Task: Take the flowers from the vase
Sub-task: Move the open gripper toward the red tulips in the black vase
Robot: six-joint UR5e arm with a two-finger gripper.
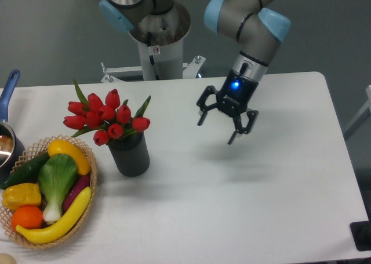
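The flowers (106,117), red tulip buds with green leaves, stand upright in the vase (130,154), a dark ribbed cylinder on the white table (249,217), and the bunch spreads wider than the vase mouth. Just left of the vase sits a wicker basket (17,229) of toy vegetables. Well to the right of the vase and above the tabletop hangs the gripper (219,129), tilted, its fingers spread wide and holding nothing.
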